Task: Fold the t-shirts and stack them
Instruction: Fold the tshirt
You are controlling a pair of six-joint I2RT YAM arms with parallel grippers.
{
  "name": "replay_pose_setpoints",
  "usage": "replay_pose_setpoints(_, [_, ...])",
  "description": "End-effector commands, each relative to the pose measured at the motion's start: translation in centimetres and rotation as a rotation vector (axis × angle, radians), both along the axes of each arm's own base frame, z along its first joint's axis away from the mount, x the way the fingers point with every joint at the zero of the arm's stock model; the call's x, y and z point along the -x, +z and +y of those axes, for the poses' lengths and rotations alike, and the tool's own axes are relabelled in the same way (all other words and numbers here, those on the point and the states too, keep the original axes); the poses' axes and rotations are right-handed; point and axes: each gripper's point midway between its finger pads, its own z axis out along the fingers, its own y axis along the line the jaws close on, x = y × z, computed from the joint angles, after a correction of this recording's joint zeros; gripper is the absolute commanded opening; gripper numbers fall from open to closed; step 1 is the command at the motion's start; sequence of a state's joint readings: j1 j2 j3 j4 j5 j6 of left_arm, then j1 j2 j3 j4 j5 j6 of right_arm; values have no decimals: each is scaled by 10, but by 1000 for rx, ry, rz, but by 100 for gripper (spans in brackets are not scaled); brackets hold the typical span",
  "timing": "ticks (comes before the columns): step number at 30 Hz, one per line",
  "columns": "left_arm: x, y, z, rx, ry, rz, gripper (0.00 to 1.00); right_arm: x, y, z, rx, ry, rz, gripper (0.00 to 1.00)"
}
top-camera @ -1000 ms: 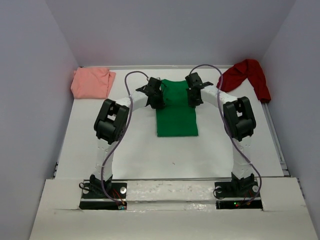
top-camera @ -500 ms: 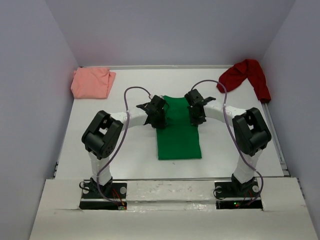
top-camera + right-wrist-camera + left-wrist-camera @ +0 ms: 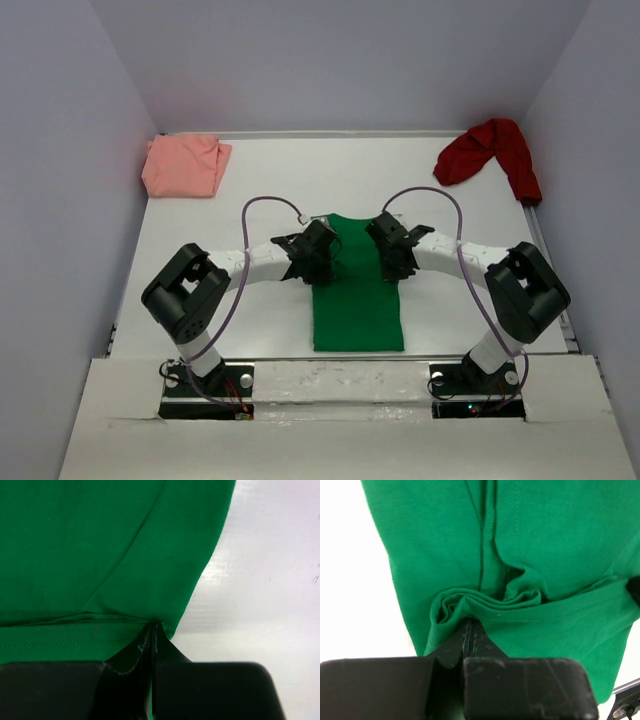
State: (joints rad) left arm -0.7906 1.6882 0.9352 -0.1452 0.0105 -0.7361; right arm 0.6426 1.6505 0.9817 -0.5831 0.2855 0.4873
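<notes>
The bright green t-shirt (image 3: 358, 300) lies as a long narrow strip in the middle of the table, its near end close to the front edge. My left gripper (image 3: 322, 262) is shut on its left edge, where the cloth bunches (image 3: 470, 605). My right gripper (image 3: 391, 258) is shut on its right edge (image 3: 165, 615). Both hold the shirt about midway along its length. The salmon-pink t-shirt (image 3: 183, 165) lies folded at the far left corner. The dark red t-shirt (image 3: 492, 150) lies crumpled at the far right corner.
The white table (image 3: 200, 290) is walled on the left, right and back. A raised white ledge (image 3: 340, 385) runs along the near edge by the arm bases. Both arms' cables (image 3: 262, 205) loop above the table.
Both grippers have moved toward the near edge, dragging the green t-shirt with them. Its near end has slid from mid-table to close by the front ledge.
</notes>
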Motion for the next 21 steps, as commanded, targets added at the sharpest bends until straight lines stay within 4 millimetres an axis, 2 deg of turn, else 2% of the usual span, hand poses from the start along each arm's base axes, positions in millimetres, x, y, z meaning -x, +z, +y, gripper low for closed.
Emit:
replay_pose_setpoints(1, [1,3,12,-29,50,-35,0,13,3,0,-8,-34,-25,0])
replay_pose_setpoints(9, [-22,26,23,-108,87,-142,0,1,8,-2,22,-47,-65,0])
replay_pose_setpoints(13, [-29,31,18,-116,76,-158,0,-9,11,1,45,-39,-78,0])
replay_pose_setpoints(17, [-33,25,10,-118,57,-141,0,-20,12,10,46,-26,-76,0])
replay_pose_setpoints(21, [-32,7,1,-116,27,-99,0,-26,11,17,38,-15,-71,0])
